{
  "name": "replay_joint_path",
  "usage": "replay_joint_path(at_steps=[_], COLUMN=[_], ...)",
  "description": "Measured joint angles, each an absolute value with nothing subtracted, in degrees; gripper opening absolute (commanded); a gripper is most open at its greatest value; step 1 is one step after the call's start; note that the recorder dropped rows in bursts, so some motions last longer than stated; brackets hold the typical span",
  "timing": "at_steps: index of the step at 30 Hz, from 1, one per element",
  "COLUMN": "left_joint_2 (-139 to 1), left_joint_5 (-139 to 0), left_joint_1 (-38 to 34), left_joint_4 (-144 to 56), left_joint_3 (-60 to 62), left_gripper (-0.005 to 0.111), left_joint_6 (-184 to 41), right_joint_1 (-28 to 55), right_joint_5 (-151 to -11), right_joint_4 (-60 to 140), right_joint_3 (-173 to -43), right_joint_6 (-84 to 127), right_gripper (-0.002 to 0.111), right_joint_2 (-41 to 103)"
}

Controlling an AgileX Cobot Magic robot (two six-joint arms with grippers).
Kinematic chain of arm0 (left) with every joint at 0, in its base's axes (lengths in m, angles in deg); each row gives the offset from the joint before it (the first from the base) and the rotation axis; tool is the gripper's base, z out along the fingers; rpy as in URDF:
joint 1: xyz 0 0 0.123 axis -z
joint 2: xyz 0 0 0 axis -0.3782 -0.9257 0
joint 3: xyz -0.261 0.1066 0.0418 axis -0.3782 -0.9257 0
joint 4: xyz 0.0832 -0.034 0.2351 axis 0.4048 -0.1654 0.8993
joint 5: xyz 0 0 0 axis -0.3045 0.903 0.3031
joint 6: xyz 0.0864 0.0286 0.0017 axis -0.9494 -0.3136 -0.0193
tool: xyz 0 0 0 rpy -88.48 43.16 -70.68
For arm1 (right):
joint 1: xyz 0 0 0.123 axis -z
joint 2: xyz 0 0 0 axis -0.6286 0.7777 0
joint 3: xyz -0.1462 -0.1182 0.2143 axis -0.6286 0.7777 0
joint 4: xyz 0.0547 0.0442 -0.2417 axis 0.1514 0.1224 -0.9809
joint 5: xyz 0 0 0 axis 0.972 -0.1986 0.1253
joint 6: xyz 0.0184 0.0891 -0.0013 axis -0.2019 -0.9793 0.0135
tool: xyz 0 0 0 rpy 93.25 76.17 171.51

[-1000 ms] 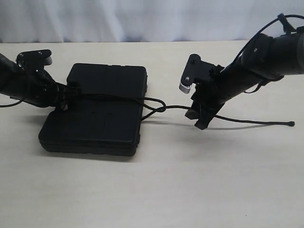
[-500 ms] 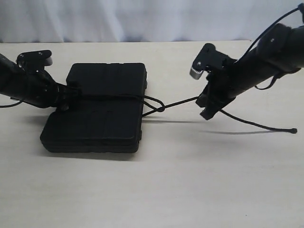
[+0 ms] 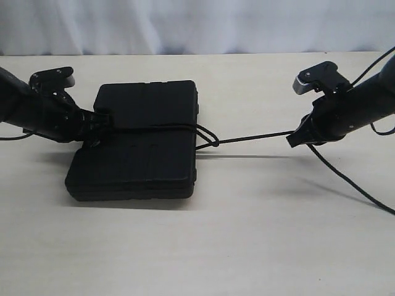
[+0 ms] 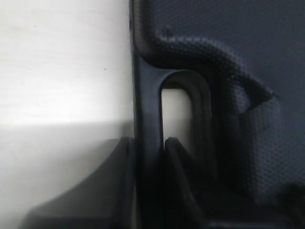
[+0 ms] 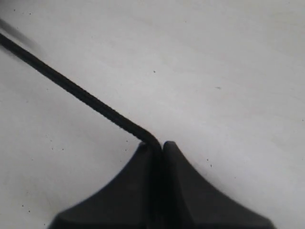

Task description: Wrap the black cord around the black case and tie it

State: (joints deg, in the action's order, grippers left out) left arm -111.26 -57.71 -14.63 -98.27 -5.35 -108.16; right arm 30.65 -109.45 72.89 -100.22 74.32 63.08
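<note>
Jaws of the right gripper [image 3: 297,137] are clenched on the black cord [image 3: 247,139], which runs in a straight line from them to a crossed loop at the right edge of the black case [image 3: 142,157]. That case lies flat on the table [image 3: 247,246], left of centre, with the cord crossing its top. Loose cord trails from the right gripper to the exterior view's right edge. Jaws of the left gripper [image 3: 99,121] grasp the bar of the case's handle slot.

The black case [image 4: 248,71] is pebbled matt plastic; black cord [image 5: 81,93], braided.
</note>
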Motion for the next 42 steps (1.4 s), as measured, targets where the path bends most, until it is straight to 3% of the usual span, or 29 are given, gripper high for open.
replay_joint_path(at_steps=[12, 15, 19, 24, 28, 31, 35, 37, 39, 41, 42], left_joint_2=[-111.3, -111.3, -111.4, -111.9, -111.4, -109.3, -104.6, -102.4, -100.0, -98.0, -97.1], left_joint_5=[-57.3, -57.2, -55.8, -51.6, -51.0, -51.2, -51.3, -51.1, -50.3, -48.9, -47.8], left_joint_1=[-14.6, -14.6, -14.6, -15.0, -16.0, -16.2, -16.2, -16.2, -16.2, -16.2, -16.2], left_joint_4=[-98.4, -98.4, -98.4, -97.0, -95.4, -92.9, -88.7, -87.5, -87.2, -86.5, -85.7], left_joint_3=[-5.3, -5.3, -4.6, -2.4, -0.9, -0.8, -0.8, -0.8, -0.8, -0.7, -0.7], left_gripper=[0.001, 0.009, 0.031, 0.047, 0.047, 0.047, 0.046, 0.040, 0.024, 0.004, 0.000], left_joint_6=[-108.1, -108.1, -108.1, -108.5, -108.8, -108.7, -106.3, -105.5, -105.1, -104.8, -104.0], right_joint_1=[30.8, 30.8, 30.8, 32.2, 33.4, 33.4, 33.4, 33.4, 33.4, 33.4, 33.4], right_joint_5=[-108.7, -108.7, -107.8, -103.7, -100.6, -100.6, -100.8, -101.0, -102.8, -106.4, -109.4], right_joint_4=[72.9, 72.9, 72.9, 70.9, 69.7, 69.5, 69.4, 69.4, 68.6, 65.8, 63.0], right_joint_3=[-100.2, -100.2, -100.1, -100.1, -100.1, -100.1, -100.1, -100.1, -100.1, -100.3, -100.9], right_joint_6=[73.8, 73.5, 72.0, 70.1, 66.1, 64.6, 63.8, 62.7, 60.8, 57.9, 55.4], right_gripper=[0.004, 0.004, 0.006, 0.028, 0.055, 0.064, 0.063, 0.055, 0.037, 0.013, 0.004], right_joint_2=[63.1, 63.1, 63.1, 62.9, 62.6, 61.9, 59.3, 57.6, 55.4, 53.2, 52.3])
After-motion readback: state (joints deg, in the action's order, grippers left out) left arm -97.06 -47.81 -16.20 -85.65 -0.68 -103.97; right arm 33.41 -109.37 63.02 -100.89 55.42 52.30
